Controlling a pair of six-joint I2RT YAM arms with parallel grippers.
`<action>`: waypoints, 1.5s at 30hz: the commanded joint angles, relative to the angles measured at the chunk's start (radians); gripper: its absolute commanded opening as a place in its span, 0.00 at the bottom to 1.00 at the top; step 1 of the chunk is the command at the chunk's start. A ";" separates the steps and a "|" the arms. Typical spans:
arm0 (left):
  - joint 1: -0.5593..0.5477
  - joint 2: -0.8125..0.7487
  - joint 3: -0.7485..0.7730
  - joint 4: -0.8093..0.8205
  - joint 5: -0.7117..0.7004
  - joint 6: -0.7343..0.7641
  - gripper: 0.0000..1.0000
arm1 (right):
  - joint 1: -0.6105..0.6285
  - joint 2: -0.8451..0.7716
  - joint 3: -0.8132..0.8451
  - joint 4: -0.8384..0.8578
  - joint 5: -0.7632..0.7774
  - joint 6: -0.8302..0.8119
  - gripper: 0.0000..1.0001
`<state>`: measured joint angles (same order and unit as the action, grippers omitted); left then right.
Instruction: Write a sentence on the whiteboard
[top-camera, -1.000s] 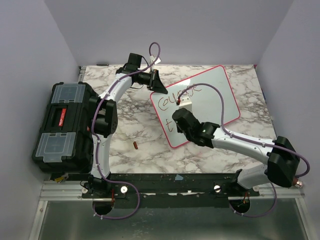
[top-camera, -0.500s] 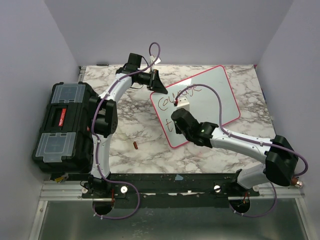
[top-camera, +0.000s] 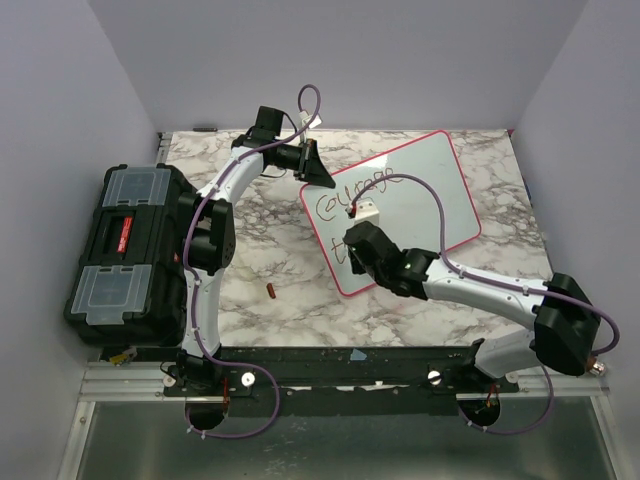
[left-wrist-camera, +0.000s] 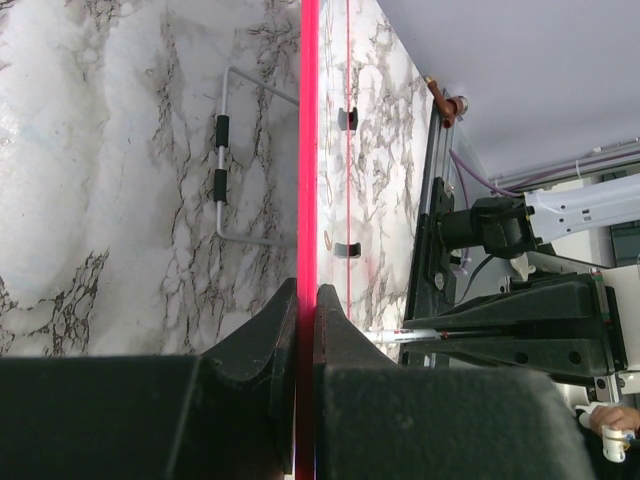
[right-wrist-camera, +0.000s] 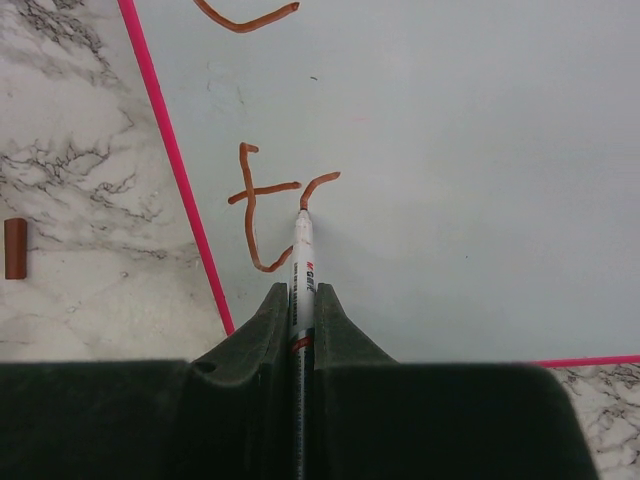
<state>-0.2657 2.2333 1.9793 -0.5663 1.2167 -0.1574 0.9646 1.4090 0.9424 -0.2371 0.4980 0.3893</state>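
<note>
On the marble table (top-camera: 270, 250), toward its far right, the whiteboard (top-camera: 420, 195) lay at a slant, well apart from the black toolbox (top-camera: 125, 250) at the left edge. My left gripper (left-wrist-camera: 307, 297) was clamped tight on the board's pink rim at its far-left corner, and the rim ran straight out between my fingers. My right gripper (right-wrist-camera: 301, 298) was closed narrow on a marker (right-wrist-camera: 302, 262), whose tip touched the board. The sentence (top-camera: 356, 191) read "Courage" on its top line. Below that, near the left rim, stood a "t" with a short curved stroke beside it, and the tip rested at that stroke's lower end. A small brown stub (right-wrist-camera: 15, 248) lay on the marble just left of the board.
</note>
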 joint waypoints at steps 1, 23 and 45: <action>0.004 -0.019 -0.004 0.058 -0.008 0.087 0.00 | -0.004 -0.013 -0.046 -0.046 -0.032 0.025 0.01; 0.005 -0.019 -0.004 0.054 -0.010 0.090 0.00 | -0.006 -0.006 0.004 -0.091 0.138 -0.009 0.01; 0.005 -0.014 0.002 0.053 -0.012 0.089 0.00 | -0.005 0.071 0.105 -0.039 0.099 -0.073 0.01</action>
<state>-0.2657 2.2333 1.9793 -0.5671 1.2167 -0.1581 0.9646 1.4612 1.0256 -0.2974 0.6167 0.3298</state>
